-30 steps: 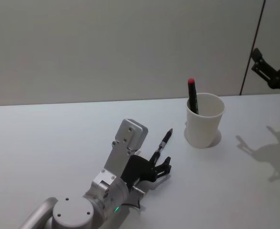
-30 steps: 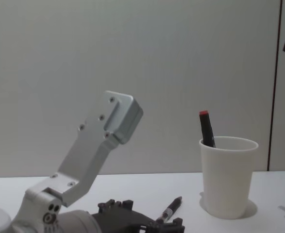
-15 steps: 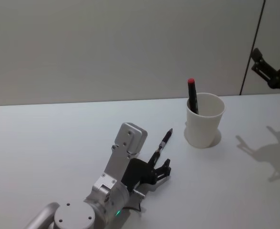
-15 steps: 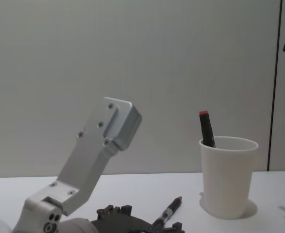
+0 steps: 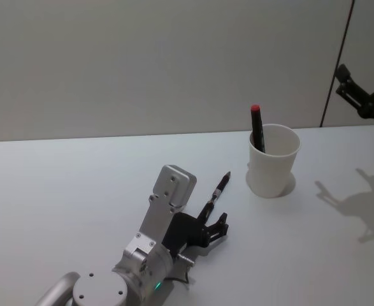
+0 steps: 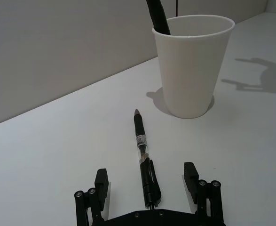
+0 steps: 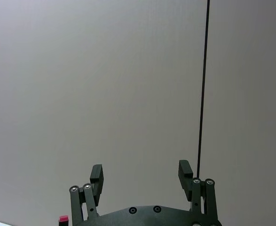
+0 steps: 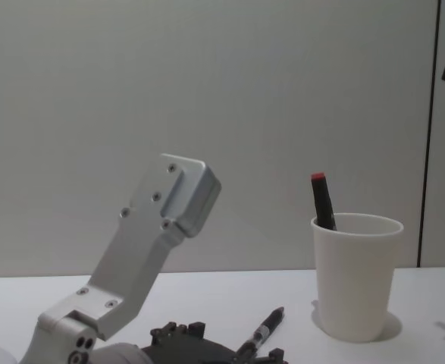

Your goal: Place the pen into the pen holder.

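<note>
Two pens in the scene, one loose and one already stowed. Nearest me, the left gripper [image 6: 146, 174] sits low over the white table [image 5: 59, 185], jaws spread wide, gripping nothing. The loose pen [image 6: 142, 150] lies flat on the table with its clip end between those two fingers [image 6: 101, 179], clear of both. Its long axis runs straight out from the pincer, tip pointing far and a bit right toward the pen holder [image 6: 189, 70]. So the fingers flank the barrel on either side, and closing should pinch across it near the clip end. The left arm is by far the nearer one for this pick.

A label band wraps the pen's clear barrel; the print is too small to read. Farther out and right, the pen holder stands upright, plain white, no logo or writing. It stands just beyond the pen tip, not touching it. A black pen with a red cap [image 5: 257, 127] leans inside against the left rim. Far right, the right gripper [image 7: 140, 170] hangs parked high off the table, jaws also apart, empty.
</note>
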### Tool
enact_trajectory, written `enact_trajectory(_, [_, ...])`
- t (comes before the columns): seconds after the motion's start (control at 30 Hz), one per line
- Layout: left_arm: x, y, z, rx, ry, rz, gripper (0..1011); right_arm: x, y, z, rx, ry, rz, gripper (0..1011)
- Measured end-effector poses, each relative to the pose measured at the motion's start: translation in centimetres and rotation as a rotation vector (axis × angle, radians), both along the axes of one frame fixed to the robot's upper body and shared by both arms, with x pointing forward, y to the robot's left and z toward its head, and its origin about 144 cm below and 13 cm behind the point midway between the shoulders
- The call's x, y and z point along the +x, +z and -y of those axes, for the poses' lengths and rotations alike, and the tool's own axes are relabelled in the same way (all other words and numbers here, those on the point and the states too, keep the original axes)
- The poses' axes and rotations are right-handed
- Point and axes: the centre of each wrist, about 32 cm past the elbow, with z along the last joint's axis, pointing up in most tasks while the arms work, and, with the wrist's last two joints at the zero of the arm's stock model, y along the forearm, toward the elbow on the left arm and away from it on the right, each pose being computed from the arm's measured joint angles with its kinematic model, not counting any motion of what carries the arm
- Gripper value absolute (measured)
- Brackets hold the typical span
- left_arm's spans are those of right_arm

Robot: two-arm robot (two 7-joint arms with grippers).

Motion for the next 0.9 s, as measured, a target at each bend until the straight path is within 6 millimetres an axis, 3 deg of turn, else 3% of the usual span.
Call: enact_trajectory(0.9, [0.06,-0.14,-0.05,0.019,-0.012,-0.009,1001,0.00,0.00,0.00,0.000,0.000,0.000,1002])
